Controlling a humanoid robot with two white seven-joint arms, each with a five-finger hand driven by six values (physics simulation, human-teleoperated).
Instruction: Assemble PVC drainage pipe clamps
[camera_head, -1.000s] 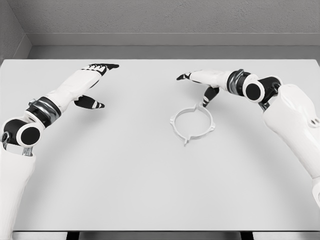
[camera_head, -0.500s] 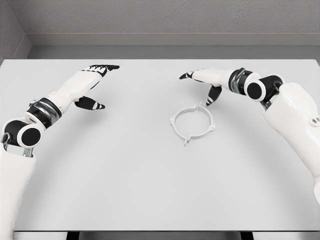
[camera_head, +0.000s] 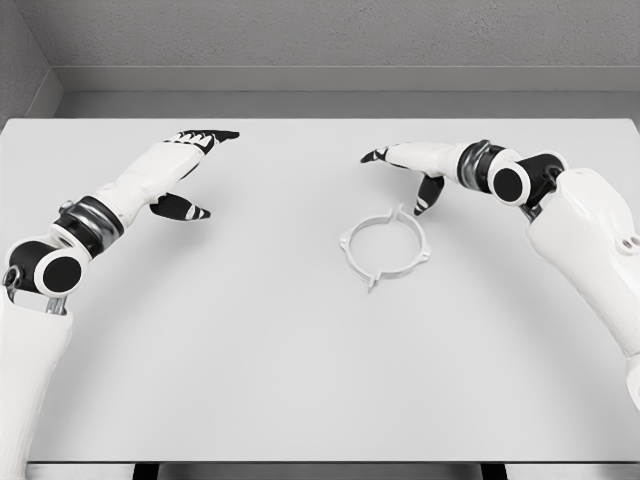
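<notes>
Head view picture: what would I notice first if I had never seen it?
Probably the white ring-shaped pipe clamp, lying flat and alone on the white table, right of the middle. Then the two robot hands: the right hand hovers just behind the clamp, fingers open, and the left hand reaches out at the far left.

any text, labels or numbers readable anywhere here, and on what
None: no readable text shows anywhere in the head view.
The pipe clamp ring, the table, the left hand and the right hand all appear unmarked.

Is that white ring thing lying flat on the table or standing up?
Lying flat. The ring clamp shows its full round opening from above, resting on the table.
</notes>
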